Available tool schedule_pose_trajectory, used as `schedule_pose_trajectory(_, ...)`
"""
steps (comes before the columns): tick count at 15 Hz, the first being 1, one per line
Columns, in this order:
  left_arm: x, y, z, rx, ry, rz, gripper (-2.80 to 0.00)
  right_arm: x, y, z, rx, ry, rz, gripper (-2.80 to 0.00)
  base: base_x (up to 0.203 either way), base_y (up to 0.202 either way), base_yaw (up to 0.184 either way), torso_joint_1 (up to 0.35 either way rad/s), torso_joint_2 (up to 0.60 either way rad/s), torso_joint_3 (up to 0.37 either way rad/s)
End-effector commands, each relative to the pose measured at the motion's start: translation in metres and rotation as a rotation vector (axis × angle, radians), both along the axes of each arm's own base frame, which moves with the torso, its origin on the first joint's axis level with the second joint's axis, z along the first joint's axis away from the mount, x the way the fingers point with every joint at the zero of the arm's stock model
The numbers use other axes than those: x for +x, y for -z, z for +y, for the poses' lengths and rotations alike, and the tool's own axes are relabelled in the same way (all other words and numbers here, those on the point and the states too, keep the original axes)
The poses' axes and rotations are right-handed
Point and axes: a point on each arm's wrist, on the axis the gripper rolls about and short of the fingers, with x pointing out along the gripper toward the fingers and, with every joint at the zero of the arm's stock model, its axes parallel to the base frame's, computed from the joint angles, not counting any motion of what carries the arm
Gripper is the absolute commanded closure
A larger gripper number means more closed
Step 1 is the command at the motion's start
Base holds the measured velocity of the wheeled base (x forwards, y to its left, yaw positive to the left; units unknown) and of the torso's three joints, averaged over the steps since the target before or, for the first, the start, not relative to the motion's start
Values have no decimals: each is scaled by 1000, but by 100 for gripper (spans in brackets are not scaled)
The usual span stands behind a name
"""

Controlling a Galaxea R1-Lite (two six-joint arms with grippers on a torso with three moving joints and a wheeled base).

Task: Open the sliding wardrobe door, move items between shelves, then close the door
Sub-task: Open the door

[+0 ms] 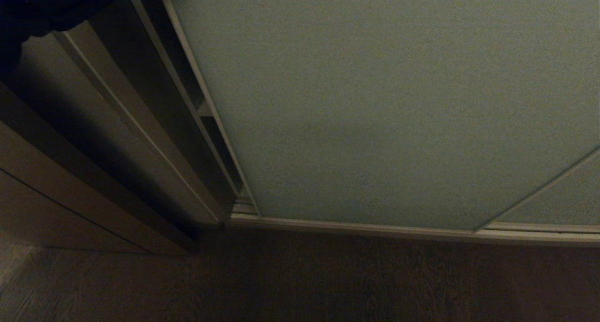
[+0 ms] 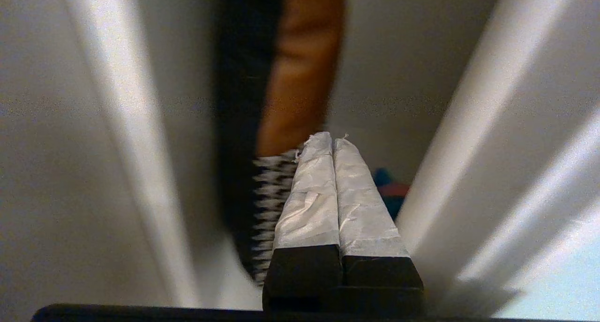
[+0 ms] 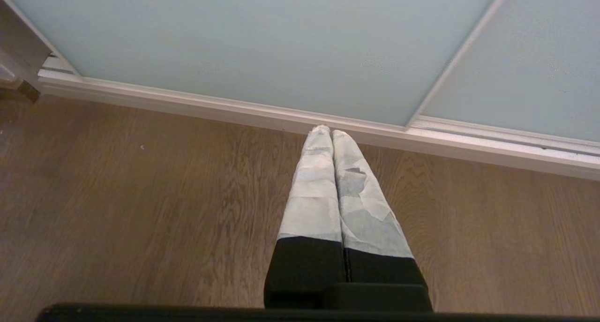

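Left hand (image 2: 332, 141) (closed) faces shelves (image 2: 483, 92).

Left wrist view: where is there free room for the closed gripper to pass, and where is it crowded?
The left gripper is shut and holds nothing. Bare pale surface lies on its far side from the teal toy, out past the houndstooth bag. It is crowded just ahead: the bag, with a brown and black thing above it, sits against one finger, the toy by the other.
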Motion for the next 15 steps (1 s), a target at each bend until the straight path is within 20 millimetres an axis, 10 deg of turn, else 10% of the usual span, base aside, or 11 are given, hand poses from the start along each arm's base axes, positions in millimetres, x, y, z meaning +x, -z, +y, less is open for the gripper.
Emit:
schedule_pose_trajectory(1, 15, 10, -16, 11, 41, 28, 0, 0, 0, 0, 0, -2, -1, 0, 0, 0, 0, 0, 0, 0)
schedule_pose_trajectory(15, 40, 56, -150, 62, 340, 141, 0, 0, 0, 0, -1, 0, -1, 0, 0, 0, 0, 0, 0, 0)
